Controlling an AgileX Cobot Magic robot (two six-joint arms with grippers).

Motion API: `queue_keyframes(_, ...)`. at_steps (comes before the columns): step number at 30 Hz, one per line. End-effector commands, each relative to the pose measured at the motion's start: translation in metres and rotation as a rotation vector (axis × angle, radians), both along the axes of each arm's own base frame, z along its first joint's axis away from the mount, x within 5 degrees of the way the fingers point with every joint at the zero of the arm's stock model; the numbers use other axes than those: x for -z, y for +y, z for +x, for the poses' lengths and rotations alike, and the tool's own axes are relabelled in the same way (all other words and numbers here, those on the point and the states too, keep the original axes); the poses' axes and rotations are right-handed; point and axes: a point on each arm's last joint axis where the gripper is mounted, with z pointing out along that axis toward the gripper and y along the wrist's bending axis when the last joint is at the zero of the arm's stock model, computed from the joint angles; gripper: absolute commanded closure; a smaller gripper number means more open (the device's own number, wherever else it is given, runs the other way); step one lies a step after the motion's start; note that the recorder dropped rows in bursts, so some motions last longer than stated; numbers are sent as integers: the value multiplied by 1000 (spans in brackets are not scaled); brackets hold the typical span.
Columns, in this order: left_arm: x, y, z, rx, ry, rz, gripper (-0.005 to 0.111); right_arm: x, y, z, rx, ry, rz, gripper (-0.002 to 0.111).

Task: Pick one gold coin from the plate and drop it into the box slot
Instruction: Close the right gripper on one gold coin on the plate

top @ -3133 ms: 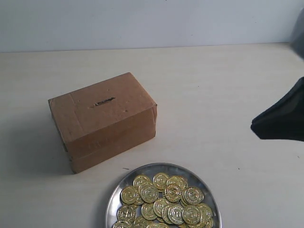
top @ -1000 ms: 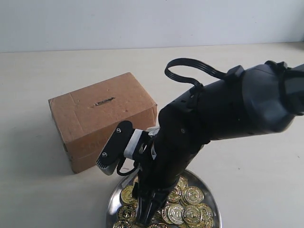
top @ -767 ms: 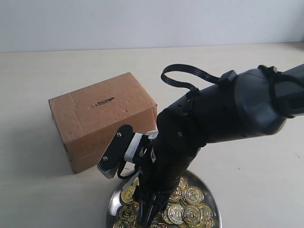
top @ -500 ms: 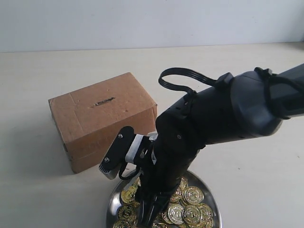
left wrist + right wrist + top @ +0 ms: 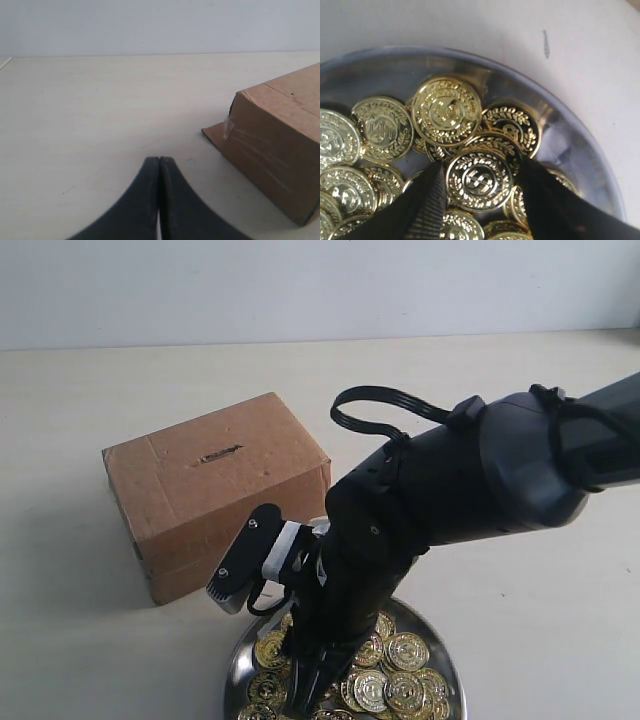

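Observation:
The brown cardboard box (image 5: 215,490) stands left of centre, its thin dark slot (image 5: 217,454) on top. In front of it sits the silver plate (image 5: 445,665) holding several gold coins (image 5: 405,652). My right gripper (image 5: 481,181) reaches down into the plate, open. Its black fingers (image 5: 427,202) straddle one gold coin (image 5: 480,180) lying on the pile; one finger touches its edge and a thin gap shows at the other. My left gripper (image 5: 159,162) is shut and empty, well above the table beside the box (image 5: 280,150).
The right arm's bulky black body (image 5: 460,480) and its cable loop (image 5: 385,405) hang over the table right of the box. A pale wall (image 5: 300,285) runs along the table's far edge.
The right arm has swung in from the right and come down over the plate, its fingers dipping among the coins. In the last half second its tip has barely moved.

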Motion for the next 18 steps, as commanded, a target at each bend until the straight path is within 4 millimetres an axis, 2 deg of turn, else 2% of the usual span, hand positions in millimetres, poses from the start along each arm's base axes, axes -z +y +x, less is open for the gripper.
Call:
queue_keyframes(1,0,0,0,4,-13,-13,107,3,-1,0,-4,7,-21,65)
queue_keyframes(7,0,0,0,4,-13,-13,107,3,-1,-1,-7,12,-28,73)
queue_keyframes(13,0,0,0,4,-13,-13,107,3,-1,-1,-7,12,-28,90)
queue_keyframes(18,0,0,0,4,-13,-13,107,3,-2,-1,-7,15,-31,91)
